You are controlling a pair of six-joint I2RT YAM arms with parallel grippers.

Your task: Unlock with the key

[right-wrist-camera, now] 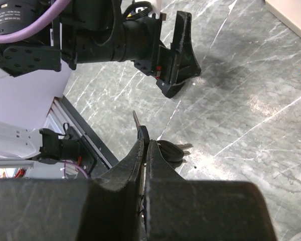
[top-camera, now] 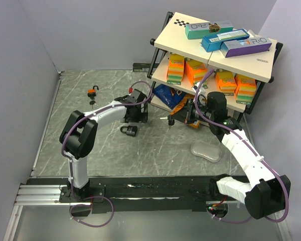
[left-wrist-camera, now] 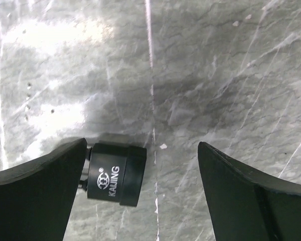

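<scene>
on the grey marbled worktop [left-wrist-camera: 231, 75], left gripper [left-wrist-camera: 142, 145] gapes wide over a black metal padlock [left-wrist-camera: 115, 173]; right gripper [right-wrist-camera: 145, 145] pinches a black-headed key [right-wrist-camera: 136, 120].

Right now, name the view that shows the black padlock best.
Left wrist: the black padlock sits close up, its brand lettering legible. Top external shows it small on the table; the right wrist view doesn't clearly show it.

Matt black padlock [left-wrist-camera: 116, 174]; glossy marbled table [left-wrist-camera: 231, 75]
</scene>
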